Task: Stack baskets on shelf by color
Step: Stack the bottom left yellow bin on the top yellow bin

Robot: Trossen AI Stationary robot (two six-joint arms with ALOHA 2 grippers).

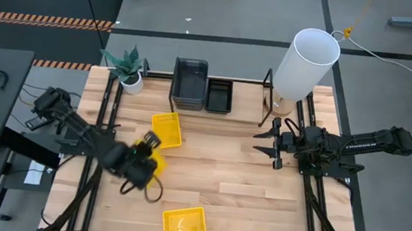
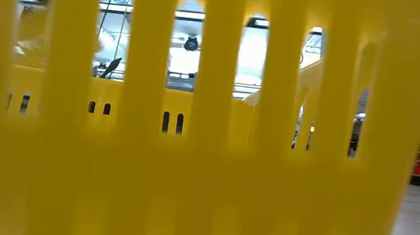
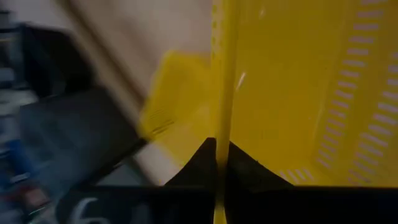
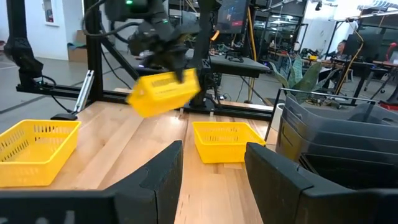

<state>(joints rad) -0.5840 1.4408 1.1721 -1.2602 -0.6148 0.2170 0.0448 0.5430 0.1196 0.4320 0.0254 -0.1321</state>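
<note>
Three yellow baskets are seen, each shallow, rectangular and slotted along its walls. One (image 1: 167,129) lies on the table (image 1: 238,172) in front of the shelf (image 1: 224,79); a second (image 1: 184,225) lies at the table's near edge. The third (image 1: 151,141) is gripped by the left gripper (image 1: 146,151), whose fingers are closed on its rim, and is held clear of the wood just beside the first.

On the shelf, a stack of grey baskets (image 1: 189,80) is set beside a smaller black basket (image 1: 218,95).

From above, the held basket is largely hidden by the arm. In the right wrist view it (image 4: 163,92) is shown tilted in the air above the table. In the left wrist view its thin rim (image 3: 222,87) is seen pinched between the fingers. The low view is filled by the wall of the near basket (image 2: 189,170).

The right gripper (image 1: 274,143) is held over the table's right side, fingers spread and empty.
</note>
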